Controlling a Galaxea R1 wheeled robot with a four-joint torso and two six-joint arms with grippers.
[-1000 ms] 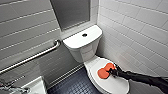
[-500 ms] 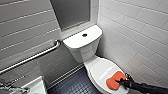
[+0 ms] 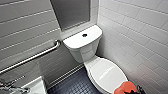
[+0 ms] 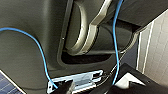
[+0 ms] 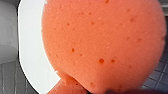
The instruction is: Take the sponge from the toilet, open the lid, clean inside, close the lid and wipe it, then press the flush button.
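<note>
The white toilet (image 3: 83,47) stands in the corner with its lid (image 3: 105,72) down. A small dark flush button (image 3: 84,35) sits in the middle of the tank top. My right gripper (image 3: 133,91) is shut on the orange sponge (image 3: 124,88), which rests at the lid's front edge. In the right wrist view the sponge (image 5: 105,42) looms large over the white lid (image 5: 30,50). The left wrist view takes in my own dark body and blue cables (image 4: 115,37); nothing is between the left jaws.
A metal grab bar (image 3: 32,57) runs along the grey tiled wall on the left. A white sink edge (image 3: 36,86) and tap (image 3: 10,87) sit at the lower left. Dark textured floor (image 3: 72,85) lies beside the bowl. White tiles (image 3: 140,37) close the right side.
The right gripper has dragged the sponge from the middle of the lid toward its front edge. The toilet and the camera have stayed put.
</note>
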